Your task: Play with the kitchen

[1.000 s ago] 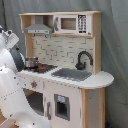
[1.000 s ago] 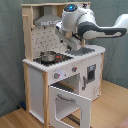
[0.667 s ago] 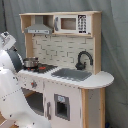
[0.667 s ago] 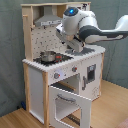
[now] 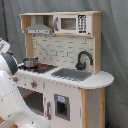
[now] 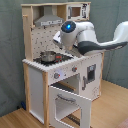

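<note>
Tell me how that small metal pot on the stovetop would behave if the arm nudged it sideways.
The pot looks small and thin-walled, so probably light. Its base sits flat on the smooth black stovetop, so it would likely slide rather than tip. It stands near the counter's front edge in the second exterior view, so a hard push might send it off.

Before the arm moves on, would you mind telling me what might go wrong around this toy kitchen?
1. The oven door hangs open in the second exterior view; a low sweep of the arm might catch it.
2. A small pot sits on the stovetop close to the arm and could be knocked off.
3. The arm is out in front of the hood, so reaching in might bump it.
</note>
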Robot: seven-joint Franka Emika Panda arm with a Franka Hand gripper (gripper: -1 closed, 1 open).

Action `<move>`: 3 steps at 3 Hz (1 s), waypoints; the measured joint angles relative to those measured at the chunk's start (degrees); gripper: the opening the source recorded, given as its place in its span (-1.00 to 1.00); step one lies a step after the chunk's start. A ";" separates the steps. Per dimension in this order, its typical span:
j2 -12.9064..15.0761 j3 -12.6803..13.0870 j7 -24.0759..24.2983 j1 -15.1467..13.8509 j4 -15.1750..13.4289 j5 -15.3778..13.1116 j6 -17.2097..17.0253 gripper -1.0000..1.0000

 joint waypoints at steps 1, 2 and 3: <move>-1.29 1.03 -4.05 1.32 -0.03 -4.97 -2.06 1.00; -1.58 2.14 -7.75 3.08 -0.23 -9.45 -3.75 1.00; -1.57 3.49 -9.73 5.32 -0.66 -14.30 -4.67 1.00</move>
